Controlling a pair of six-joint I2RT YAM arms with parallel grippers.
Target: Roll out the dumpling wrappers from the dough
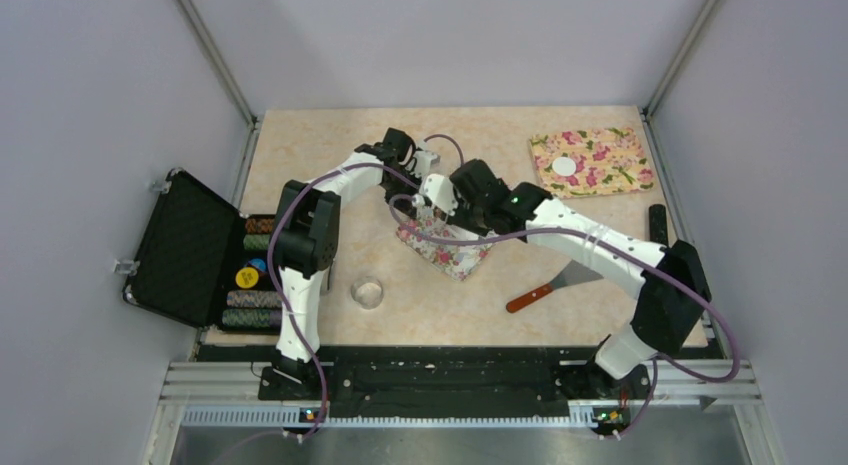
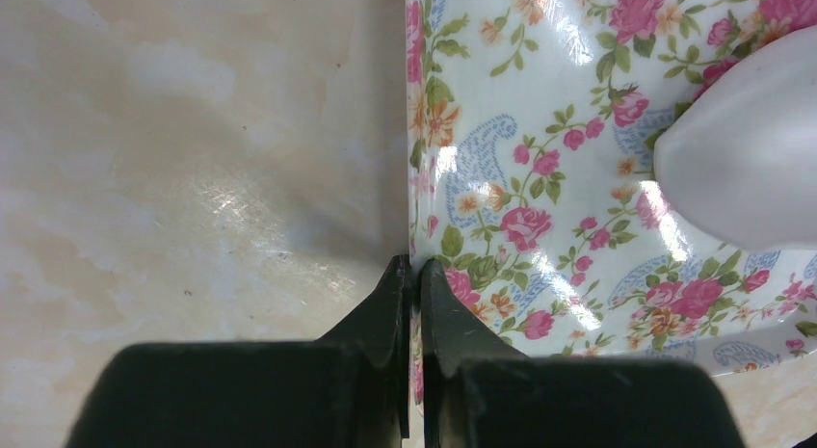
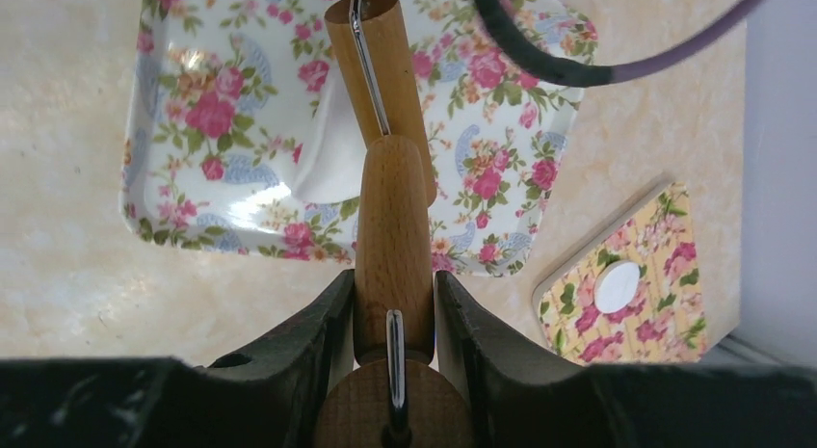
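At the left wrist camera: left gripper has its two black fingers pressed together on the left edge of the white floral mat, with the rim pinched between the tips. The mat lies flat on the beige marbled table. A pale blurred shape covers the mat's upper right; cannot tell what it is.

At the right wrist camera: right gripper is clamped on the wooden handle of the rolling pin, one finger on each side, both touching the wood. The pin's barrel points away from the camera, over the middle of the white floral mat. The dough, a smooth white patch, lies about mid-mat, under the barrel and just to its left. Whether barrel and dough touch is unclear. A purple cable crosses above the mat's far corner. At lower right, apart from this mat, is a yellow floral mat with one dumpling wrapper, a flat white disc, near its centre.

From the top camera: both arms meet over the white floral mat at table centre. The yellow floral mat with the dumpling wrapper sits toward the far right corner, well apart. A red-handled scraper lies near the right arm. A clear glass bowl stands near the left arm. An open black case sits at the left edge, stacked chips inside it.
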